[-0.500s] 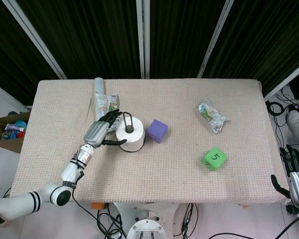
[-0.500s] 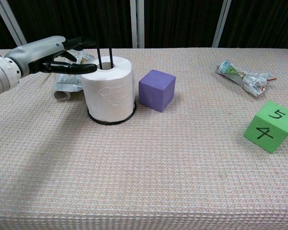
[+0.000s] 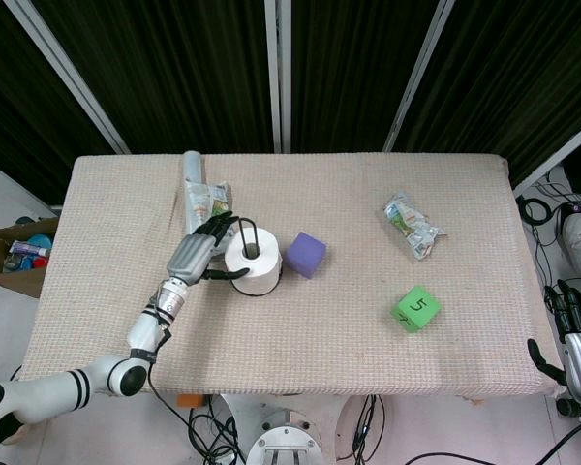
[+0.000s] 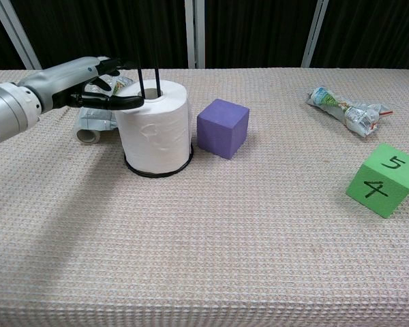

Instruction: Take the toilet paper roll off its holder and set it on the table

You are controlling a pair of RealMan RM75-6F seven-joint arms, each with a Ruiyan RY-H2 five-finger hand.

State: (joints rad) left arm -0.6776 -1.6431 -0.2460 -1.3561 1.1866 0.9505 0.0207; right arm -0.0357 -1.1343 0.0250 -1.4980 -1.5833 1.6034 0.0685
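The white toilet paper roll (image 3: 255, 263) (image 4: 155, 133) stands upright on its black wire holder (image 4: 142, 78), whose base ring (image 4: 157, 174) lies flat on the table left of centre. My left hand (image 3: 203, 248) (image 4: 78, 80) is at the roll's left side near the top. Its fingers are spread, the thumb lying against the roll's near upper edge and the others reaching behind. The roll sits fully down on the holder. In the head view only, my right hand (image 3: 579, 334) hangs off the table's right front corner with nothing in it.
A purple cube (image 3: 306, 255) (image 4: 223, 128) sits just right of the roll. A green numbered cube (image 3: 415, 308) (image 4: 385, 180) and a crumpled wrapper (image 3: 412, 225) (image 4: 344, 109) lie to the right. A tube with a packet (image 3: 198, 194) (image 4: 94, 122) lies behind my left hand.
My left hand has shifted slightly toward the roll, and the forearm has swung in a little. The roll and holder have not moved.
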